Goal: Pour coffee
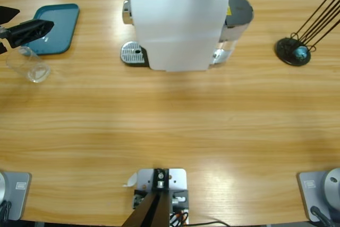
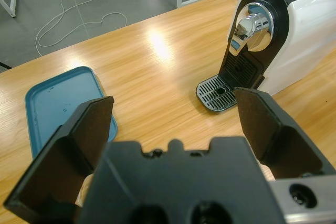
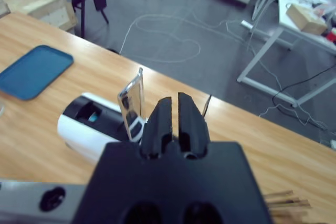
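The coffee could not be made out anywhere. The one vessel in sight was a clear glass [image 1: 29,66] standing on the bench [image 1: 170,131] near its left end, and whether it held a shallow layer of liquid could not be told. The glass stood just beside the near edge of a teal tray [image 1: 53,27], well apart from the white coffee machine [image 1: 178,25] at the middle of the far side.

The left end effector [image 1: 29,29] hung over the tray's near edge, just beyond the glass, with its two black jaws spread wide and nothing between them. Its wrist view looked past those jaws to the tray, the chrome spout [image 2: 252,27] and the slotted drip tray [image 2: 218,93] below it, which was bare.

The right end effector [image 3: 170,114] was clenched, its jaws pressed together with nothing seen between them, up above the machine's top. A silver lever [image 3: 131,95] stood raised just beside it there, over an open slot showing a bit of teal.

At the bench's right end stood a black wire capsule holder [image 1: 293,51] with one teal-blue capsule [image 1: 301,53] at its base. Cables lay on the grey floor [image 3: 173,40] beyond the bench.
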